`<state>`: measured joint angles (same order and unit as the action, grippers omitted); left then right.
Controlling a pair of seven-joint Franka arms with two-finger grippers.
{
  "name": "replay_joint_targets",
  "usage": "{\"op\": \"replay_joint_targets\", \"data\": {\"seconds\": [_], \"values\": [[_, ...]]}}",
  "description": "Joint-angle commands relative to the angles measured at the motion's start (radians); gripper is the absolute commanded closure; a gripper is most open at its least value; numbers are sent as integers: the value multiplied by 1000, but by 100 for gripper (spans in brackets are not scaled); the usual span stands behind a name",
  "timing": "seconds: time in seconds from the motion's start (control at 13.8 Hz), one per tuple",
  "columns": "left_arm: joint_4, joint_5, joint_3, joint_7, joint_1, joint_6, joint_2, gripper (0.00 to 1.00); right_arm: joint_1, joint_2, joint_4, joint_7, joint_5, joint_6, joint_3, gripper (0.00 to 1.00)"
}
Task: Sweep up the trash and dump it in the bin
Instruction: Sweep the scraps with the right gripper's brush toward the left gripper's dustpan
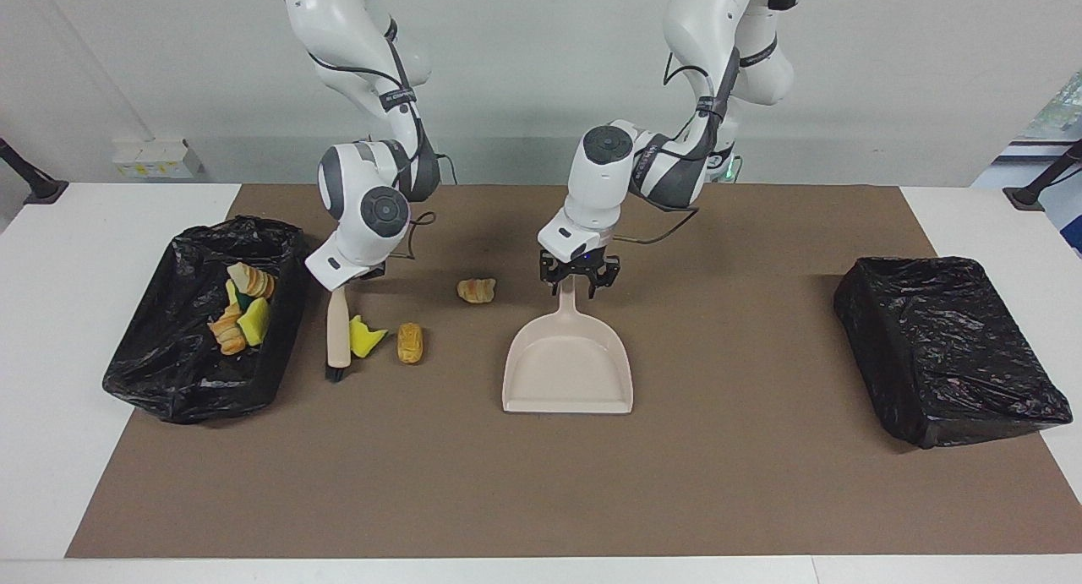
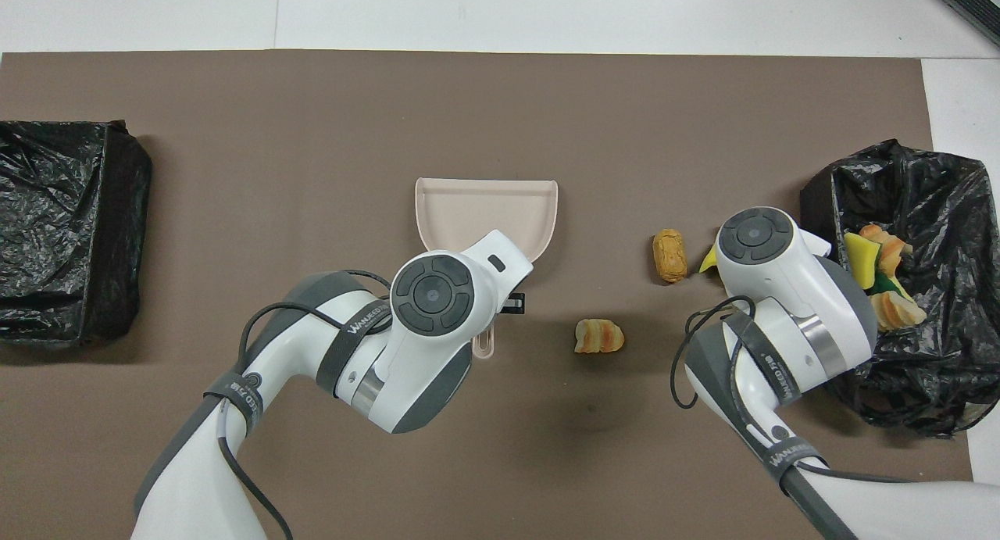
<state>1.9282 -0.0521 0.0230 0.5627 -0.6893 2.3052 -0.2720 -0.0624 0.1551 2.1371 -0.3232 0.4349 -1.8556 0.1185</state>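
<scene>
The beige dustpan (image 1: 568, 368) (image 2: 484, 216) lies flat mid-mat, its handle toward the robots. My left gripper (image 1: 579, 286) is down at the handle's end. My right gripper (image 1: 351, 273) is shut on the top of the beige brush (image 1: 338, 330), which hangs upright with its black bristles at the mat. Right beside the brush lies a yellow sponge scrap (image 1: 365, 339) (image 2: 707, 262), then a bread piece (image 1: 410, 342) (image 2: 669, 255). A croissant piece (image 1: 476, 290) (image 2: 599, 336) lies nearer the robots. In the overhead view my right arm hides the brush.
A black-lined bin (image 1: 169, 373) (image 2: 937, 173) at the right arm's end of the table holds several scraps (image 1: 241, 313) (image 2: 879, 282). A second black-lined bin (image 1: 947, 347) (image 2: 62, 227) sits at the left arm's end. A brown mat (image 1: 541, 483) covers the table.
</scene>
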Motion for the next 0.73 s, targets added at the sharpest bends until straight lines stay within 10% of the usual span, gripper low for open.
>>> {"op": "replay_joint_targets", "data": {"seconds": [0.0,0.65], "values": [[14,3,-17,-9,-36,2,4,58,-8,-15,17,62,-115,-20,9,100],[5,81,-34,-440,4,-271,98,98,-19,-94,-13,311,-200,141,10,100]]}}
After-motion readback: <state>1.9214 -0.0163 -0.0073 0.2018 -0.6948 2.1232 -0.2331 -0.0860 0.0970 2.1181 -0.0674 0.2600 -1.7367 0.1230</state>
